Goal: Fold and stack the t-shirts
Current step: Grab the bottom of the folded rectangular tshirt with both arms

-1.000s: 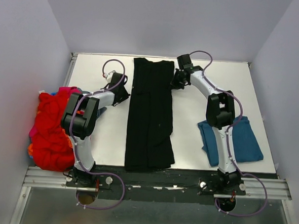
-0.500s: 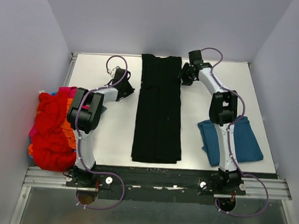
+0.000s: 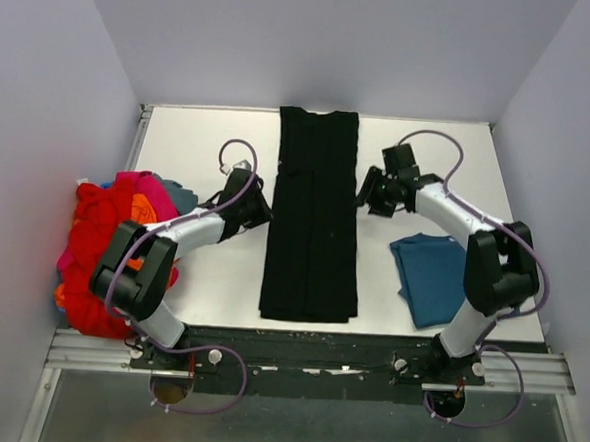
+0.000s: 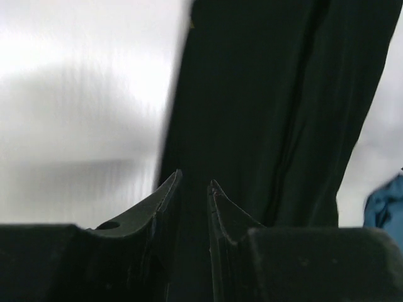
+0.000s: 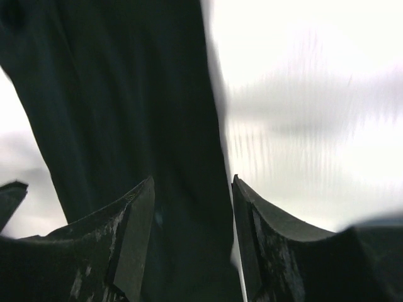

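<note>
Jaws flank the black t-shirt [image 3: 313, 222].

White table [image 3: 195, 135] has got a black shirt [image 3: 313, 222] folded into a long strip down the middle, a folded teal-blue shirt [image 3: 434, 282] off to the right, and a red-orange-pink heap [image 3: 98, 244] bunched at its left edge.

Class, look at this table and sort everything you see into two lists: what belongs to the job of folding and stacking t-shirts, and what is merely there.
Belongs to the job:
long black cloth shirt folded lengthwise
teal-blue folded cloth shirt
heap of red, orange and pink cloth shirts

Merely there:
white table
metal rail along the near edge
</note>
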